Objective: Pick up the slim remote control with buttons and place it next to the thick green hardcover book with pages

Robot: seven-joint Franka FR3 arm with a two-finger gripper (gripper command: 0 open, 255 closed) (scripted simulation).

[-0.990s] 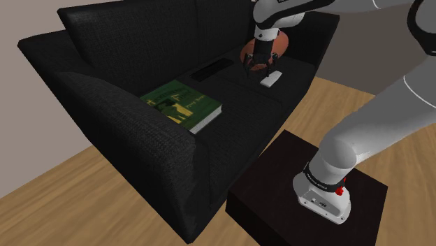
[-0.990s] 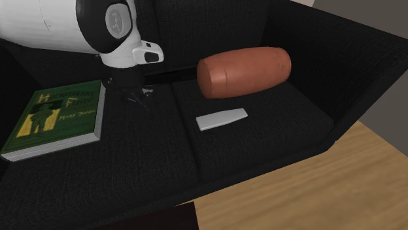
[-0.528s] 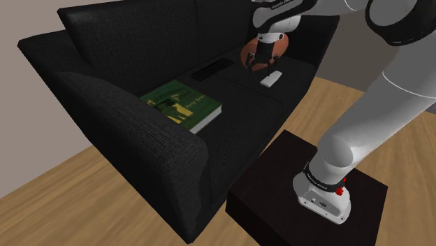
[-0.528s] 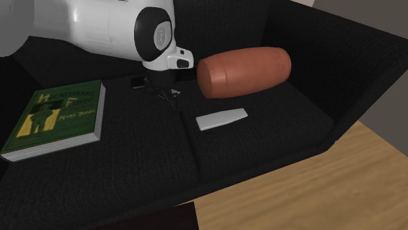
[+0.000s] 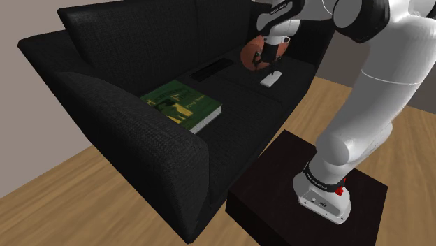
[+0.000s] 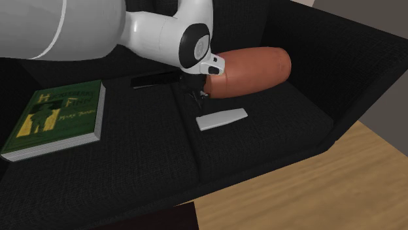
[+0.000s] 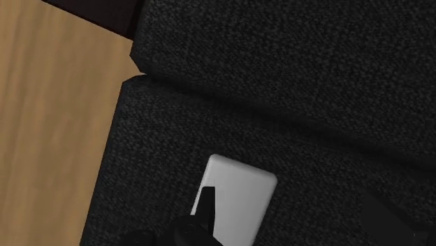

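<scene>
The remote (image 5: 271,79) is a slim pale grey slab lying flat on the black sofa seat (image 5: 237,105), in front of a brown bolster cushion (image 6: 252,68). My black gripper (image 5: 269,61) hangs open a little above the seat, over the remote's end (image 6: 222,119) nearest the book. In the wrist view the remote (image 7: 237,199) lies just below one finger (image 7: 206,203), and nothing is held. The thick green book (image 5: 183,105) with pale pages lies flat on the other seat cushion, well away from the gripper (image 6: 198,98).
A flat black object (image 6: 153,80) lies at the back of the seat between the book (image 6: 55,119) and the bolster. The sofa's arm (image 6: 366,98) rises beyond the remote. Wooden floor (image 5: 70,196) surrounds the sofa, and the dark stand (image 5: 279,182) sits in front of it.
The arm has swung from near the book side across the seat towards the bolster, so the gripper now hangs over the remote. Its fingers stayed open.
</scene>
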